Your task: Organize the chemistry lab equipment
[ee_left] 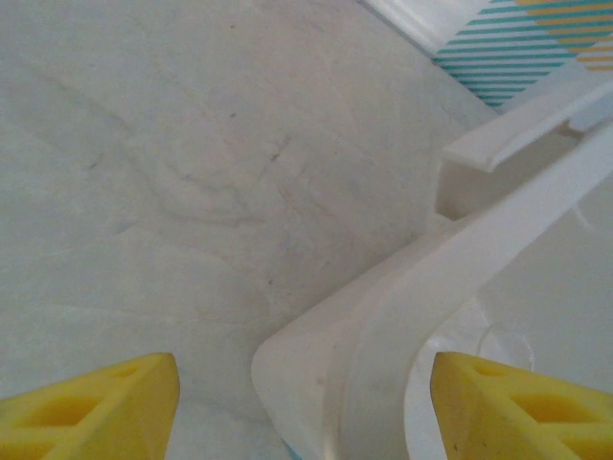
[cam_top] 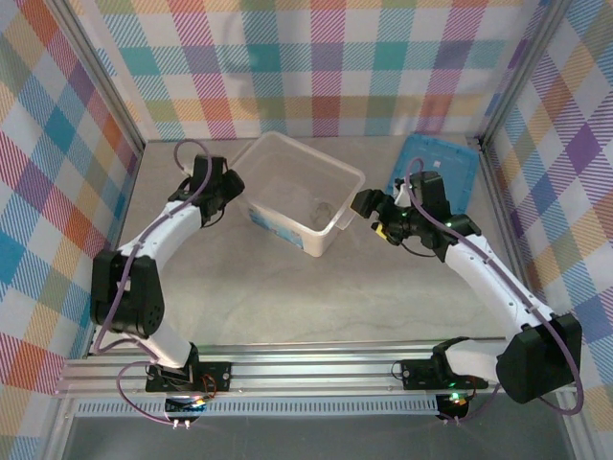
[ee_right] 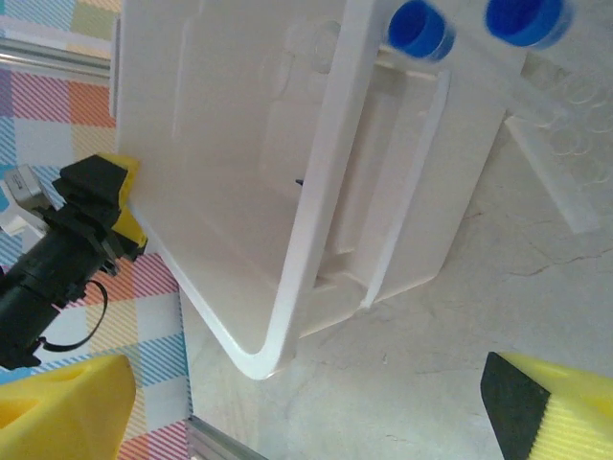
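Observation:
The translucent plastic box [cam_top: 271, 220] stands mid-table. Inside it a faint clear glass item [cam_top: 322, 206] lies on the floor, and a glass rim [ee_left: 505, 341] shows in the left wrist view. Two blue caps [ee_right: 421, 27] of clear tubes [ee_right: 563, 115] show by the box's wall in the right wrist view. My left gripper [cam_top: 233, 188] [ee_left: 306, 412] is open astride the box's left corner [ee_left: 316, 364], one yellow finger outside and one over the inside. Open as well, my right gripper [cam_top: 365, 203] [ee_right: 306, 422] sits at the box's right corner [ee_right: 257, 355], nothing between its fingers.
A flat blue lid [cam_top: 439, 165] lies at the back right against the enclosure's post. Checked cloth walls close in the table on three sides. The aluminium rail [cam_top: 316, 364] with both arm bases runs along the near edge.

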